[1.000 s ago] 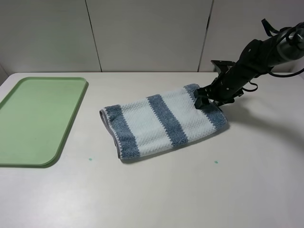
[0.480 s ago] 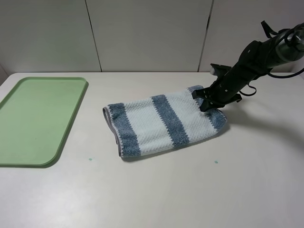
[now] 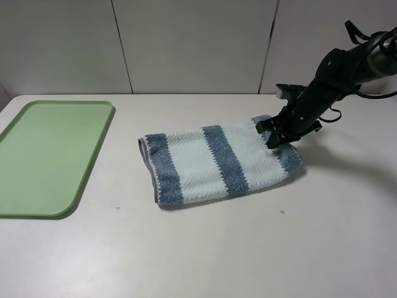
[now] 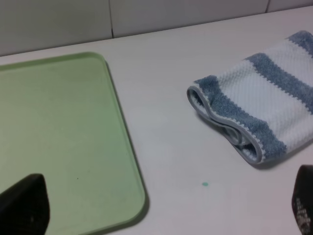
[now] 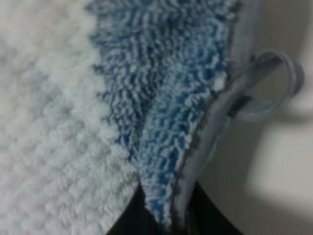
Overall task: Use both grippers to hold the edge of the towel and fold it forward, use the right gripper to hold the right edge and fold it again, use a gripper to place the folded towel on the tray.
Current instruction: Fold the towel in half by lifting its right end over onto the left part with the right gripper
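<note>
The striped blue and whitish towel (image 3: 211, 162) lies folded in half in the middle of the table. My right gripper (image 3: 273, 135) reaches down onto its far right corner and is shut on the edge of the towel. The right wrist view shows the grey hem (image 5: 205, 142) and blue pile pinched between the dark fingertips (image 5: 132, 223), with the small loop (image 5: 274, 83) sticking out beside them. The light-green tray (image 3: 49, 155) lies at the left with nothing on it. In the left wrist view my left gripper (image 4: 164, 208) stands open, hovering near the tray (image 4: 58, 137), well apart from the towel (image 4: 259, 112).
A grey panelled wall (image 3: 192, 43) rises right behind the table. Two small green specks (image 3: 118, 208) mark the tabletop in front of the towel. The right arm and its cables (image 3: 360, 59) slope down from the upper right corner.
My right gripper has closed on the towel's right edge. The towel has slid a little to the right and its right corner is now lifted slightly.
</note>
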Action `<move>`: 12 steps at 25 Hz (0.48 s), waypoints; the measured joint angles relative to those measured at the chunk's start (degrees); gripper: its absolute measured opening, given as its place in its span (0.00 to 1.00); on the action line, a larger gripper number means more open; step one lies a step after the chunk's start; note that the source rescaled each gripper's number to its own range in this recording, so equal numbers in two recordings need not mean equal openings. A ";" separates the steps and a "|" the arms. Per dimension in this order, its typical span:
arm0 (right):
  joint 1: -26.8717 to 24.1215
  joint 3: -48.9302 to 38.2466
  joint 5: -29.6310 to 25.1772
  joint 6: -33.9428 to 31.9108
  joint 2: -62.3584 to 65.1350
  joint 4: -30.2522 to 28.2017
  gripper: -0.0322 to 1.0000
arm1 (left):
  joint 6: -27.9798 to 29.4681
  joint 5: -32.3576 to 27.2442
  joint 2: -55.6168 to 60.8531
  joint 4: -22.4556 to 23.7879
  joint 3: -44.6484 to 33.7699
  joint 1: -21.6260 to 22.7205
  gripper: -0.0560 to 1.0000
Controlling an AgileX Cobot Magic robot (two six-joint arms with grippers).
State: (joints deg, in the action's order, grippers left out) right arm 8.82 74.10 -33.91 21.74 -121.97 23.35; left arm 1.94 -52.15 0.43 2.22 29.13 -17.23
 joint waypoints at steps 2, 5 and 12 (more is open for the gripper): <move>-0.81 0.00 -0.80 0.00 1.03 -1.13 0.09 | 0.00 0.00 0.00 0.00 0.00 0.00 1.00; -2.71 0.00 -1.32 0.00 2.44 -2.78 0.09 | 0.00 0.00 0.00 0.00 0.00 0.00 1.00; -7.26 0.00 -3.38 0.00 4.28 -7.61 0.09 | 0.00 0.00 0.00 0.00 0.00 0.00 1.00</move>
State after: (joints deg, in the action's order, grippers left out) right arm 1.56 74.10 -37.29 21.74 -117.69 15.74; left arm 1.94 -52.15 0.43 2.22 29.13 -17.23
